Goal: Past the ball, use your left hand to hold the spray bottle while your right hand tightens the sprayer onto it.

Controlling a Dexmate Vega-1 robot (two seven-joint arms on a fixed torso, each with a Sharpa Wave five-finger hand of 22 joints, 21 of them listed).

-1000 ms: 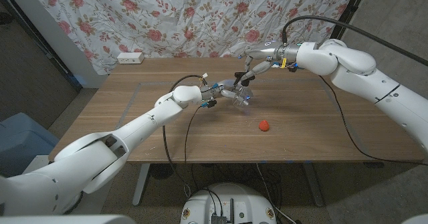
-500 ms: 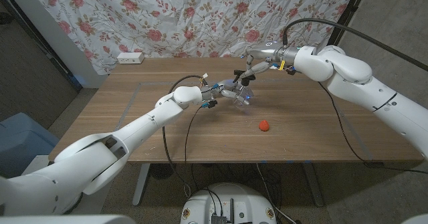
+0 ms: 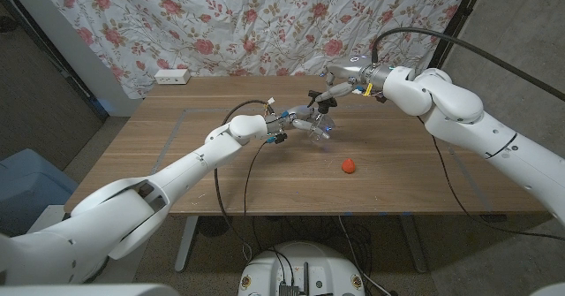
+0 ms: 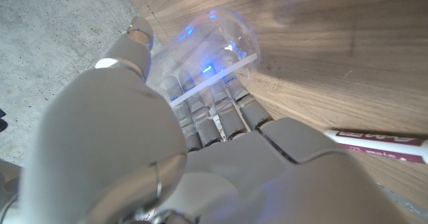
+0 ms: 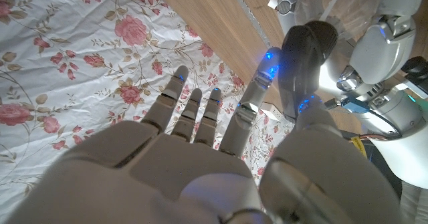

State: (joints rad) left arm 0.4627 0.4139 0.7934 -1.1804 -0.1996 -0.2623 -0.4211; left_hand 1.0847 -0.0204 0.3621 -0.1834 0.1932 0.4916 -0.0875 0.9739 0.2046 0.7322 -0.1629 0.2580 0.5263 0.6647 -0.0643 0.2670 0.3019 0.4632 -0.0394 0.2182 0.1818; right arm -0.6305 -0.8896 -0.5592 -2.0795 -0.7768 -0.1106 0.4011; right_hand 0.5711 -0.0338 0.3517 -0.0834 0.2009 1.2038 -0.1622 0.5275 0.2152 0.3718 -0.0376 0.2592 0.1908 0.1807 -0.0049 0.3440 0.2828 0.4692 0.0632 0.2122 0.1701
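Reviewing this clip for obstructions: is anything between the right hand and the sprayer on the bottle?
Nothing visible. The right hand is already at the sprayer atop the bottle held by the left hand; the ball lies nearer, aside.

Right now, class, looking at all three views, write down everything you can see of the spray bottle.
The bottle looks like clear, colourless plastic, rounded, catching blue light. It is held above the table, tilted rather than upright, beyond the red ball. The left hand grips it; in the left wrist view its fingers wrap the clear body. A dark sprayer sits at its top, where the right hand pinches it. Any contents cannot be made out.
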